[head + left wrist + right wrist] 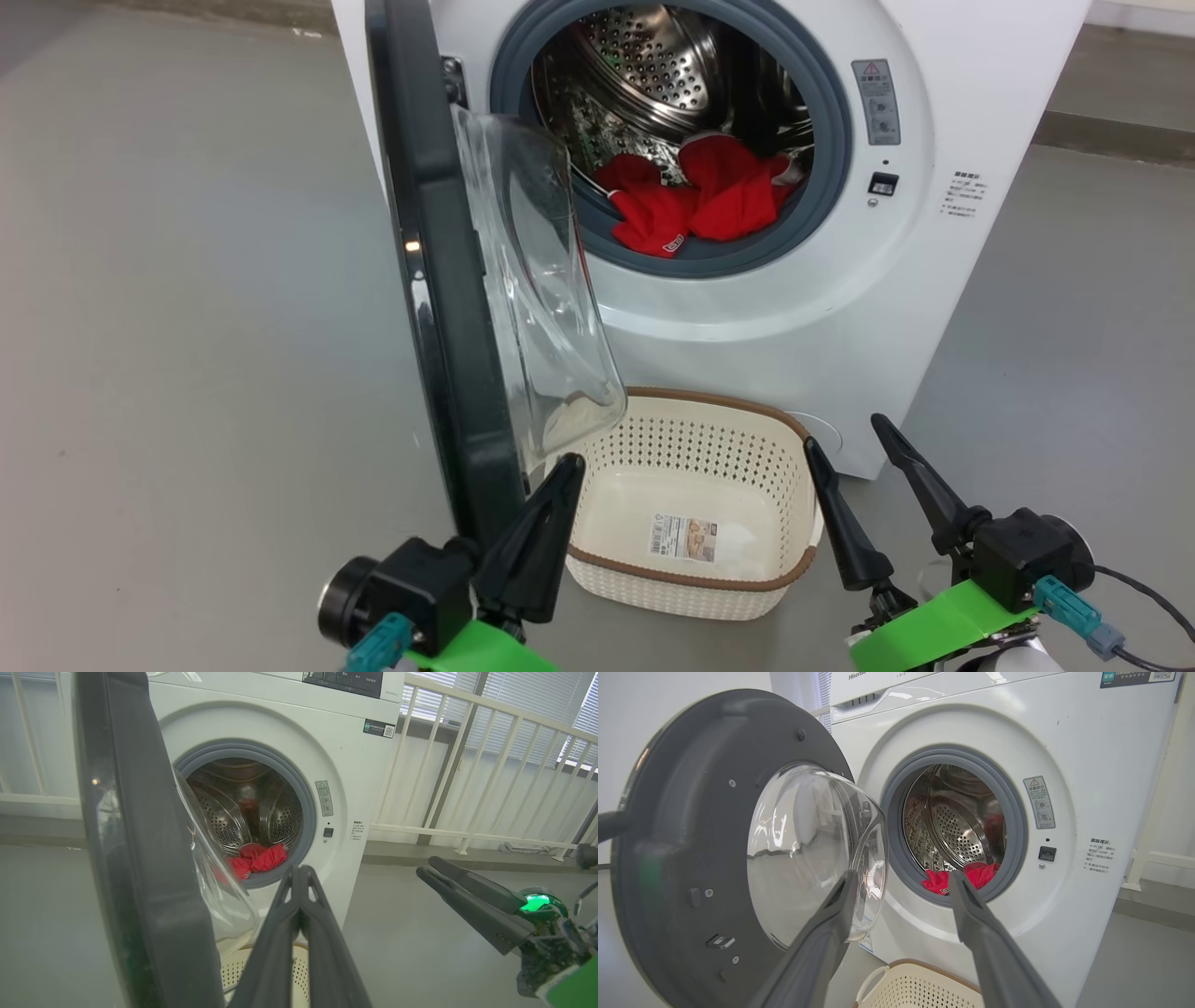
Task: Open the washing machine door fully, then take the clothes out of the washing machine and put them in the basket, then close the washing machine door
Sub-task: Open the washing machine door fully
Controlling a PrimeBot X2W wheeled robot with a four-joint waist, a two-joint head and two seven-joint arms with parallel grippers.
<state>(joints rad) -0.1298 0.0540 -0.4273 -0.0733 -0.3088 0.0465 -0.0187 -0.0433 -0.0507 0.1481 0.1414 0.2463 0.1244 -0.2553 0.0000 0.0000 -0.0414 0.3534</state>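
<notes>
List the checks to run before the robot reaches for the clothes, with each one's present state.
1. The washing machine door stands roughly square to the front of the washing machine; fully open: cannot tell.
2. The clothes in plain sight inside, path unobstructed: ok.
3. The basket empty, in front of the machine: ok.
4. The right gripper open, empty: ok.
5. The left gripper shut, empty; clear of the door: cannot tell.

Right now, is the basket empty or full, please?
Empty: the basket holds only its sticker; the clothes lie in the drum.
</notes>
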